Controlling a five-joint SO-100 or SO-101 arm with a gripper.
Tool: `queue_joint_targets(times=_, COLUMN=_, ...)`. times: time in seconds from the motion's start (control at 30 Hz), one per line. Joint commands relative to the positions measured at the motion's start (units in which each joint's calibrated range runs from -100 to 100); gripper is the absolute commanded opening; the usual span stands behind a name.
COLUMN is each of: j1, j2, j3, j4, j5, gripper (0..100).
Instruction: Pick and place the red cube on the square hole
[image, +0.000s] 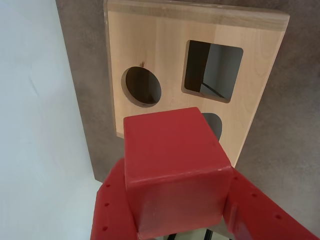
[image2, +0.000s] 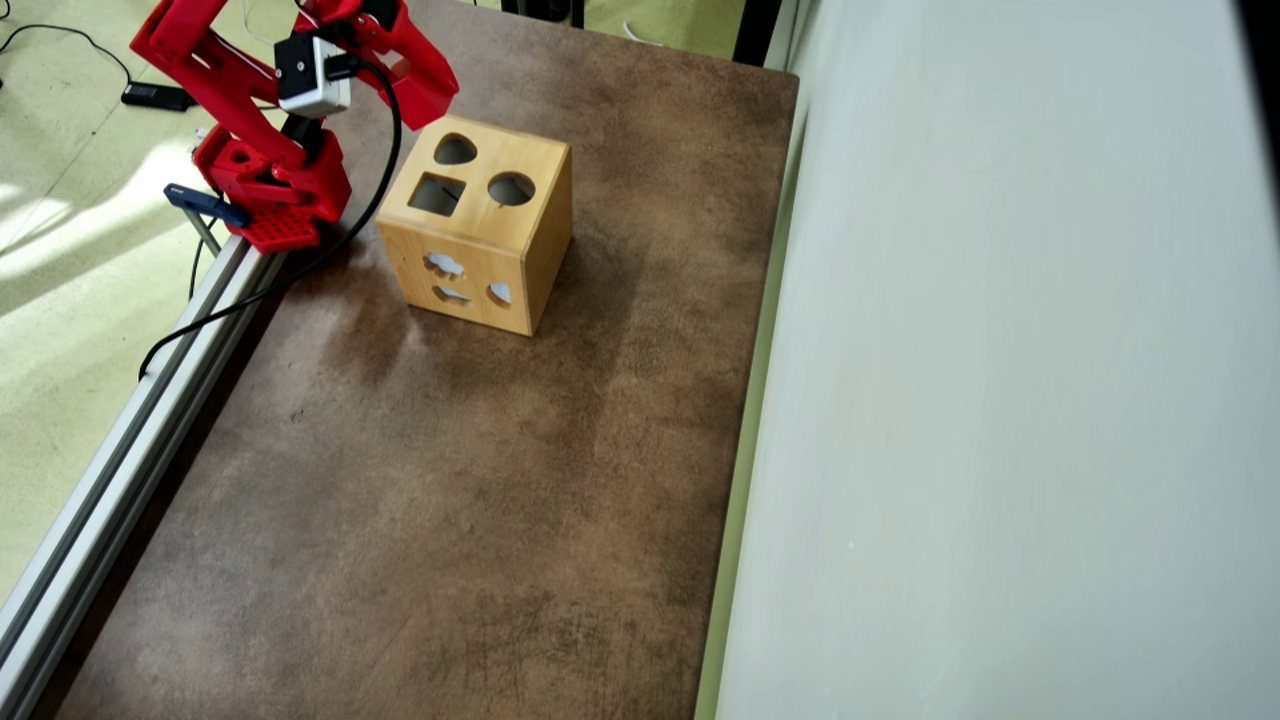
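The box (image2: 480, 225) top is bare around its 3 holes, the square hole (image: 212, 70) unblocked, open table (image2: 450, 500) beyond it, and a wall (image2: 1000, 400) bounds the overhead view's right side.

My arm (image2: 240, 80) is bright red plastic all over, built of blocky, angular links. Its base (image2: 275, 195) is a red block with a flat plate dotted with a grid of small holes. A white box with a dark square face (image2: 310, 75) sits on one link, and a black cable (image2: 380, 150) loops from it past the base. In the wrist view I see two broad red fingers (image: 107, 210), matte, each with a row of small round dimples.
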Motion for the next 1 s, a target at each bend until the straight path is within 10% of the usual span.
queue_joint_targets(times=0.0, j1=-0.23, j2=-0.38, j3=-0.01, j4=0.41, j5=-0.10, gripper=7)
queue_joint_targets(times=0.97, j1=0.73, j2=4.63, j3=10.01, j4=0.01, j5=0.00, gripper=7)
